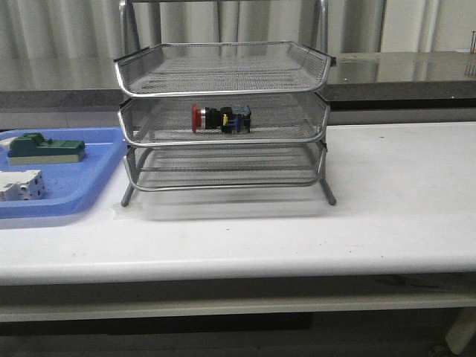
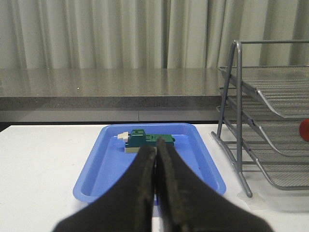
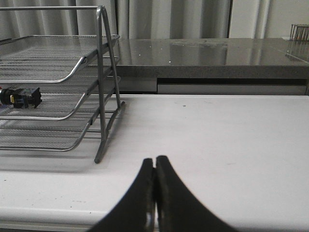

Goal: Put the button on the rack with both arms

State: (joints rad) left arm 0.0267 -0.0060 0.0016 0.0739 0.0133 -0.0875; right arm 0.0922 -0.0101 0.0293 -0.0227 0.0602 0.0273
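Observation:
The button, red head to the left with a black body and blue-and-yellow rear, lies on its side in the middle tier of the silver wire rack. Its red head peeks in at the edge of the left wrist view, and its dark rear block shows in the right wrist view. My left gripper is shut and holds nothing, well back from the rack. My right gripper is also shut and empty, over bare table beside the rack. Neither arm shows in the front view.
A flat blue tray sits left of the rack, holding a green block and a white block. In the left wrist view the tray and green block lie straight ahead. A grey counter runs behind the table.

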